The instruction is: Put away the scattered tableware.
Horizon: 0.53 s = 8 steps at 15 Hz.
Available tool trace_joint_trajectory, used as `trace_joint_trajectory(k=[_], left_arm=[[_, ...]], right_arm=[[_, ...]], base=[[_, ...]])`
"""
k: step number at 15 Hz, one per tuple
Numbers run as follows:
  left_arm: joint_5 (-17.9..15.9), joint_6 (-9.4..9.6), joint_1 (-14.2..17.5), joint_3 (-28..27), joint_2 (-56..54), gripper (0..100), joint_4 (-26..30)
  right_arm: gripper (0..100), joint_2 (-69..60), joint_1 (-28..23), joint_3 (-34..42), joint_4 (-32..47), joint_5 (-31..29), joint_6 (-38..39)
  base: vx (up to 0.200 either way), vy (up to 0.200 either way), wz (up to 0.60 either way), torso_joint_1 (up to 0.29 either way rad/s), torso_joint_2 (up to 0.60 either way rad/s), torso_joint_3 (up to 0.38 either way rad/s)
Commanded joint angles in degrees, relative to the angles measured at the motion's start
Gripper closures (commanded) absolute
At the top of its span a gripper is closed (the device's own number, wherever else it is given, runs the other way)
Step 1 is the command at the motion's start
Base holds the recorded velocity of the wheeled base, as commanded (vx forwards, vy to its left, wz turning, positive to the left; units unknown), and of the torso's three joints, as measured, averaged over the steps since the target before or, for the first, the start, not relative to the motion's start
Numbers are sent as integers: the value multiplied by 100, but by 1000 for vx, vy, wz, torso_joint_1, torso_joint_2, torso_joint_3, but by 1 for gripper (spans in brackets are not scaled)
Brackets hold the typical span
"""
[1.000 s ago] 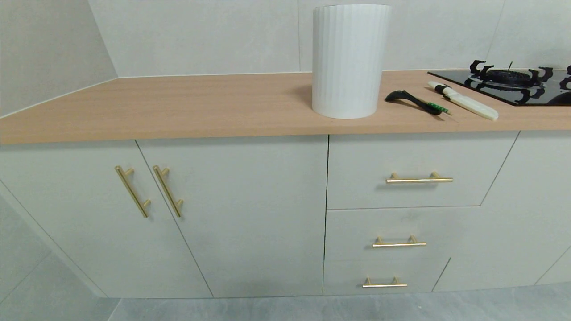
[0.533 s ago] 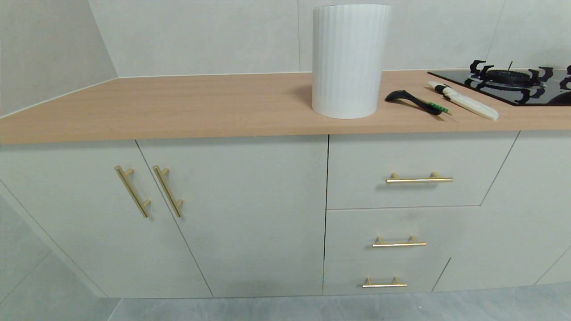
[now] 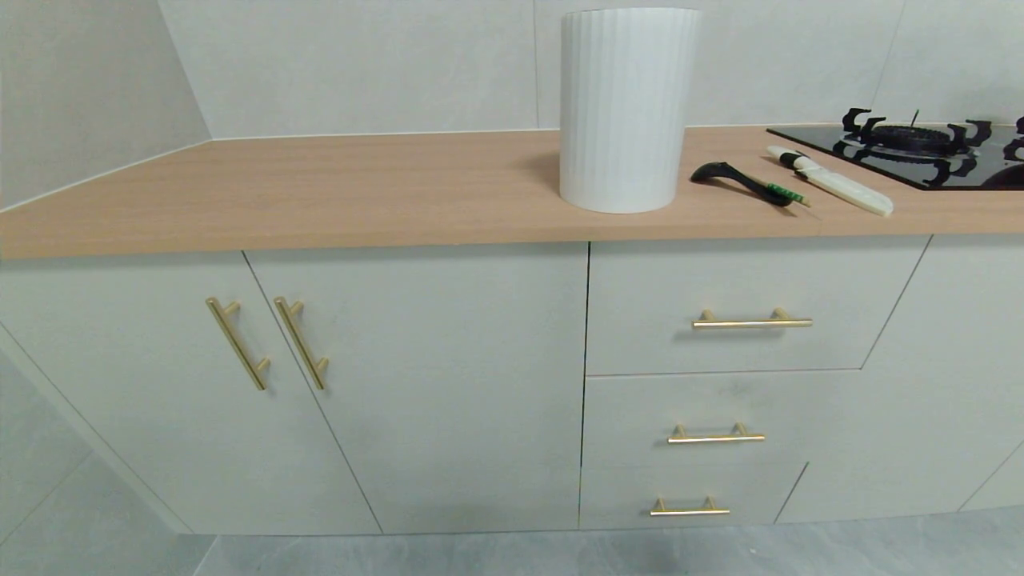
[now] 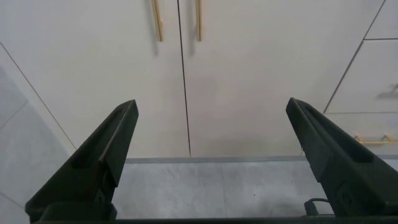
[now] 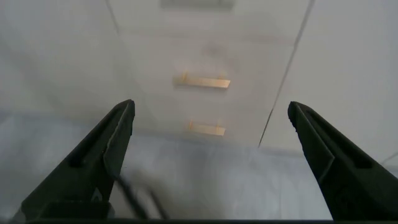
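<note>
While L fingers [image 4: 102,158] & R fingers [image 5: 99,158] hang spread, spoon [image 3: 740,182] & knife [image 3: 832,181] lie at 2 o'clock, axes 10-to-4; R fingers prob nearer.

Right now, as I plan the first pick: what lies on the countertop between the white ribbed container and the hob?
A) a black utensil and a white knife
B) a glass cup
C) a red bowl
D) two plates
A: a black utensil and a white knife lie side by side on the countertop, right of the white ribbed container.
</note>
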<state>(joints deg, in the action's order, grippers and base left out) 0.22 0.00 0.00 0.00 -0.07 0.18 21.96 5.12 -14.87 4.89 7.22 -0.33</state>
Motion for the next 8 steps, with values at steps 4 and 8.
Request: trace_joint_trajectory(k=[4,8], left_arm=[[4,0,0,0,7,0,-1],[4,0,0,0,7,0,-1]], right_arm=[[0,4440,393,-701,-928,-80,-29],[0,5987,481,-1106,-1851,-98,-29]], base=[[0,0,0,0,0,0],[0,0,0,0,0,0]])
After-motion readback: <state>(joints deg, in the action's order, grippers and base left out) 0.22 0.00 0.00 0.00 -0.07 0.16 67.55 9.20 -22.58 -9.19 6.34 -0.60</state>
